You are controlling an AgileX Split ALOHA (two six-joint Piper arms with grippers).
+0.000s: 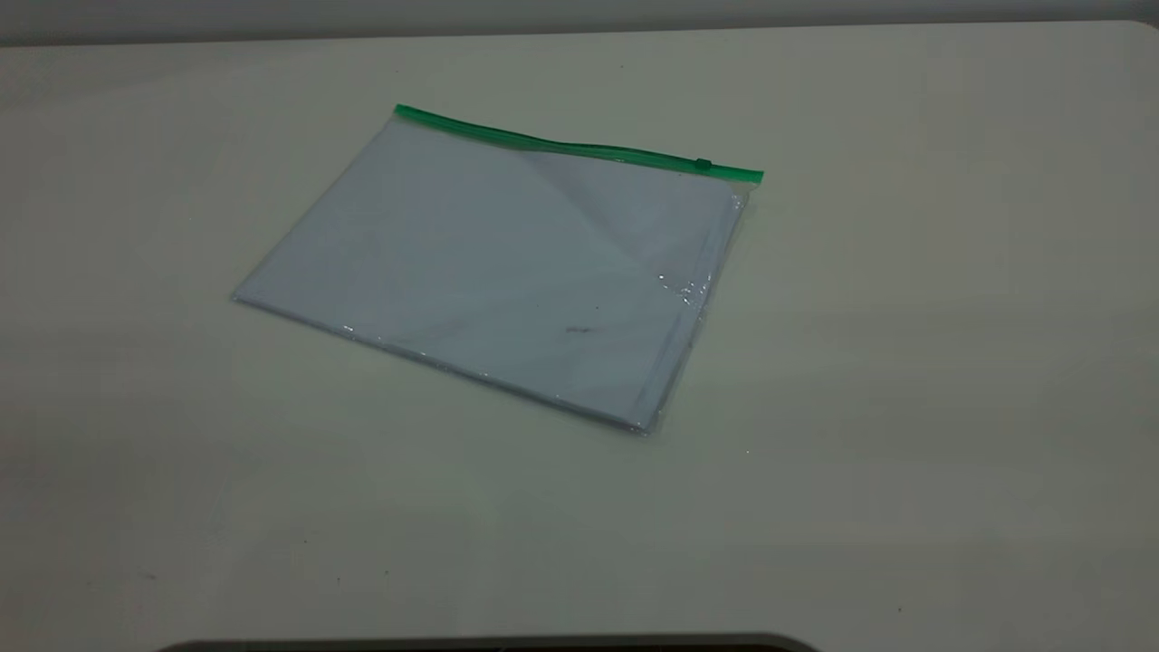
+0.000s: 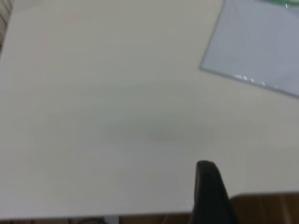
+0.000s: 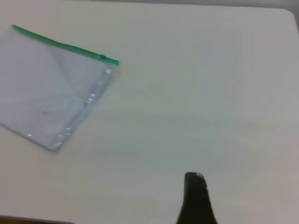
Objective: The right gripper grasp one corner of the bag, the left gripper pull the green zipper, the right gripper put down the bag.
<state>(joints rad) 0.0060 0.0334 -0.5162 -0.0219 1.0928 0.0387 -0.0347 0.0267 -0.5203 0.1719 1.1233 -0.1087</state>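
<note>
- Currently the bag (image 1: 493, 272) lies flat on the table (image 1: 905, 362), near the middle of the exterior view and turned at an angle to the table edges.
- White paper fills the clear pouch; a diagonal crease or reflection runs across its upper face.
- Zipper (image 1: 579, 148): a green strip along the bag's far long edge, running from the far left corner to the far right corner.
- Slider tab (image 1: 703, 164): sits on the strip close to its right end, just short of the corner.
- Nothing touches the bag or the strip in any view.
- Neither arm appears in the exterior view.
- Left gripper (image 2: 212, 193): only one black fingertip shows in the left wrist view, over bare table, well apart from the bag's near left corner (image 2: 202, 69). A brown surface shows beyond the table edge beside it.
- Left gripper opening: cannot tell, since only one finger is in view; it holds nothing visible.
- Right gripper (image 3: 196, 198): only one black fingertip shows in the right wrist view, over bare table, well apart from the bag's right side.
- Right gripper opening: cannot tell, for the same reason; it holds nothing visible.
- Right wrist view confirms the tab (image 3: 108, 59) near the strip's end.
</note>
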